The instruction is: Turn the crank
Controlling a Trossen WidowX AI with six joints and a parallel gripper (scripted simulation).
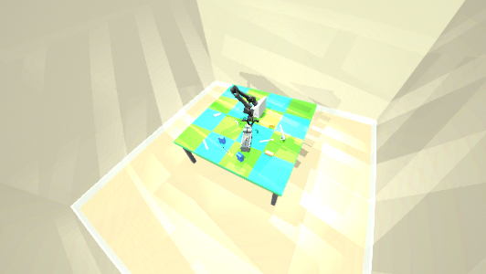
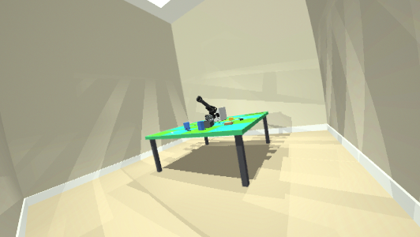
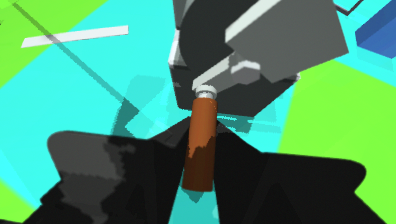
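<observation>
Between the two black, tapering jaws (image 1: pixel 249 121) we have the brown cylindrical crank handle (image 3: pixel 202 137), pinched along its length, its far end joined by a pale metal collar to the grey crank arm (image 3: pixel 217 72). The grey, blocky machine (image 1: pixel 246 141) (image 2: pixel 208 124) stands on the green-and-cyan checkered bench (image 1: pixel 269 175) (image 2: pixel 193 135), just in front of the jaws. We cannot make out the red pointer or the brass zero marks well enough to judge how level they are, and that is our first danger: if we turn without a clear reading, we may stop short or run past the marks. The machine being unfamiliar, we may also wind the wrong way, or misjudge how far the slide travels per turn. If our path strays from the handle's true circle, the smooth, round grip could slip or twist out of the jaws, or the side load could drag the whole machine askew. A jaw might also knock the crank arm or the housing, since both lie close. Even with the pointer level, a crooked release could nudge the handle and spoil the setting, so we should spread the jaws evenly and back straight off.
</observation>
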